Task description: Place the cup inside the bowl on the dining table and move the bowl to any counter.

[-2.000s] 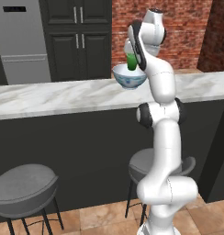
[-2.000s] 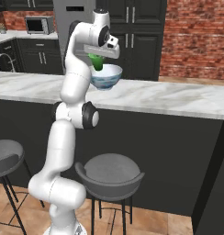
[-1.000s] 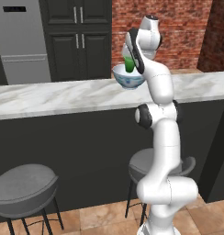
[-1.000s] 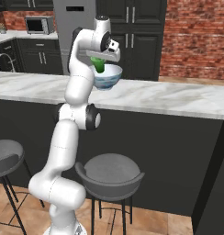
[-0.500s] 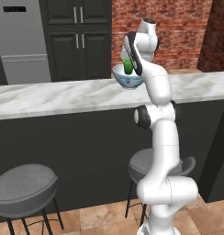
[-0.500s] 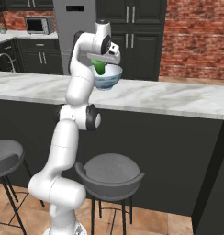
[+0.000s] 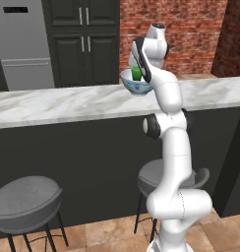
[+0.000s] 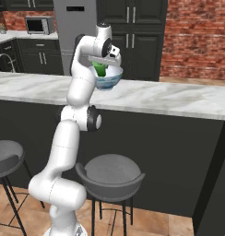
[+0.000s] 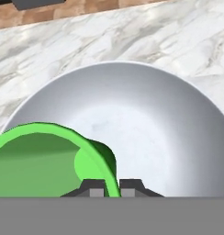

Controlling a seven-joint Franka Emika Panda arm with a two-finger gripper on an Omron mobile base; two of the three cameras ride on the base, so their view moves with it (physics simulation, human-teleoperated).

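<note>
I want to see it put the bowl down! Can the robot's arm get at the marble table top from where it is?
Probably yes. The gripper holds the green cup in the bowl on the dining table, and nothing sits between the bowl and the marble below.

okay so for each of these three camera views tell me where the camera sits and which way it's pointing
Left base view: behind the arm's left, facing the dining table; white arm rises at right.
Right base view: behind its right, same table; arm at left.
Hand view: on the hand, looking into the bowl at the cup; gripper fingertips at bottom.
All share bowl, cup and table.
</note>
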